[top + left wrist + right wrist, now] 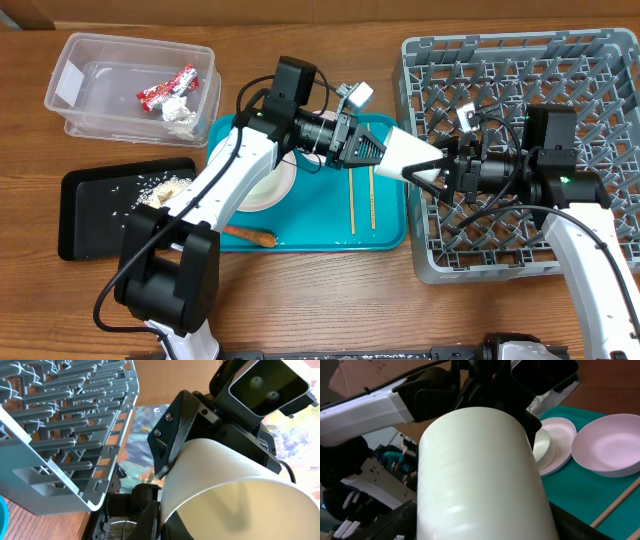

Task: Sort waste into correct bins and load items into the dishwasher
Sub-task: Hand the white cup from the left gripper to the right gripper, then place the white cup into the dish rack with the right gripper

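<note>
Clear tub (108, 58) holds foil wrapper (167, 88) and tissue (182, 114).

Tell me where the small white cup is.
Overhead view: the small white cup is midair between the left fingers and right fingers, over the right edge of the teal tray, beside the grey rack.

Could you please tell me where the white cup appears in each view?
Overhead: the white cup sits mid-frame, above the teal tray's right edge.
Left wrist: the cup is lower right, mouth facing the camera.
Right wrist: the cup fills the centre.
Shared landmark: the teal tray, at right in right wrist, a bottom-left sliver in left wrist.
</note>
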